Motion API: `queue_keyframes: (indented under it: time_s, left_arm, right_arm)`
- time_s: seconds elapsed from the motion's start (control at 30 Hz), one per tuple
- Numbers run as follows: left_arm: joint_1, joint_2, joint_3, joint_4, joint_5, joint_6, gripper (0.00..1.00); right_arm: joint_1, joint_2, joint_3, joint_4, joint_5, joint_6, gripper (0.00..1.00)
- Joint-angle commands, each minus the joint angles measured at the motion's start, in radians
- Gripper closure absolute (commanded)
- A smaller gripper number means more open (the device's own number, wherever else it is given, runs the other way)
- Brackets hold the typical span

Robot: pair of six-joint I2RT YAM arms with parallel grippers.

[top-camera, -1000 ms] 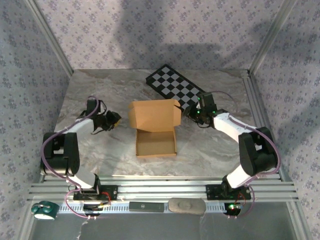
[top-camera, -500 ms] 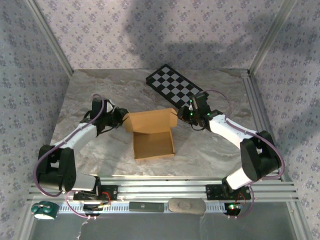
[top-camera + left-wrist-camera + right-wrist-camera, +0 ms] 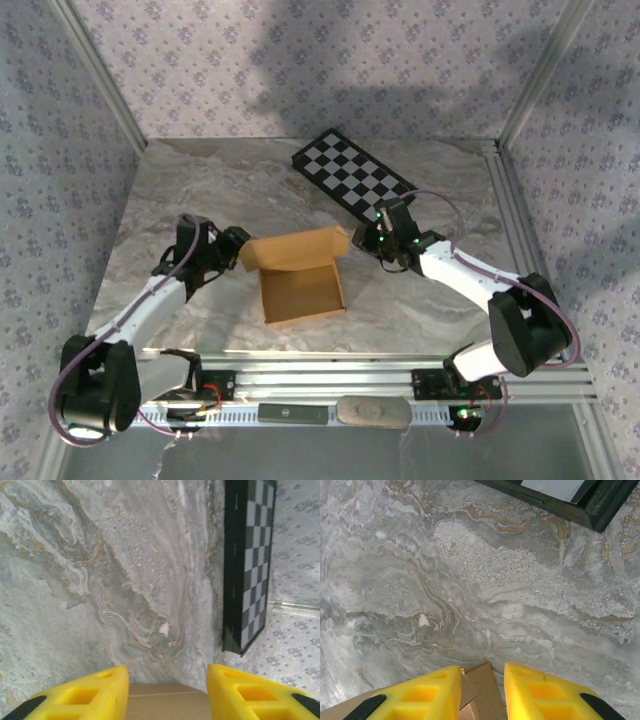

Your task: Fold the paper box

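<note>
The tan paper box (image 3: 303,290) lies open on the marble table (image 3: 200,190), its lid panel (image 3: 293,249) standing up along the far side. My left gripper (image 3: 238,246) is at the lid's left corner. In the left wrist view its yellow fingers (image 3: 80,695) stand apart, with the cardboard (image 3: 167,702) lying between them. My right gripper (image 3: 358,241) is at the lid's right corner, open. In the right wrist view a cardboard corner (image 3: 485,690) pokes up between its fingertips (image 3: 535,690), with a gap on the right side.
A black-and-white checkered board (image 3: 350,175) lies at the back, just behind the right gripper, and also shows as the checkered board (image 3: 247,565) and its dark edge (image 3: 570,500). Aluminium frame posts and patterned walls close in the table's sides.
Both grippers have moved inward to the lid's two back corners. The box has slid a little nearer and leftward, and the lid has swung more upright.
</note>
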Motion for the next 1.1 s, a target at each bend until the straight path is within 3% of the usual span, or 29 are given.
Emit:
queue_keyframes:
  time_s: [0.0, 0.23, 0.4, 0.47, 0.53, 0.6, 0.67, 0.83, 0.97, 1.07]
  left_arm:
    - [0.013, -0.019, 0.031, -0.100, 0.020, -0.111, 0.53]
    - [0.067, -0.079, -0.042, -0.056, 0.087, -0.220, 0.53]
    - [0.070, -0.104, -0.023, -0.088, 0.097, -0.176, 0.53]
    - [0.070, -0.096, -0.006, -0.117, 0.104, -0.133, 0.53]
    - [0.072, -0.084, 0.019, -0.155, 0.106, -0.071, 0.53]
    - [0.071, -0.067, 0.045, -0.196, 0.107, -0.016, 0.53]
    - [0.073, -0.051, 0.055, -0.204, 0.114, 0.014, 0.53]
    - [0.073, -0.012, 0.069, -0.184, 0.116, 0.035, 0.54]
    - [0.069, 0.031, 0.077, -0.154, 0.121, 0.031, 0.54]
    - [0.066, 0.056, 0.081, -0.138, 0.121, 0.030, 0.55]
  right_arm:
    - [-0.026, -0.010, -0.019, 0.061, -0.072, 0.081, 0.69]
    - [-0.038, -0.011, -0.032, 0.104, -0.100, 0.127, 0.66]
    - [-0.029, -0.151, -0.114, 0.108, -0.024, 0.088, 0.59]
    - [0.003, -0.234, -0.141, 0.132, 0.025, -0.075, 0.53]
    - [0.075, -0.320, -0.121, 0.088, 0.106, -0.392, 0.42]
    - [0.143, -0.358, -0.080, 0.000, 0.184, -0.627, 0.37]
    - [0.151, -0.364, -0.043, -0.056, 0.185, -0.825, 0.34]
    - [0.080, -0.330, -0.010, -0.083, -0.066, -1.271, 0.24]
    - [-0.055, -0.259, 0.023, -0.136, -0.293, -1.319, 0.22]
    - [-0.070, -0.224, -0.022, -0.039, -0.341, -1.326, 0.20]
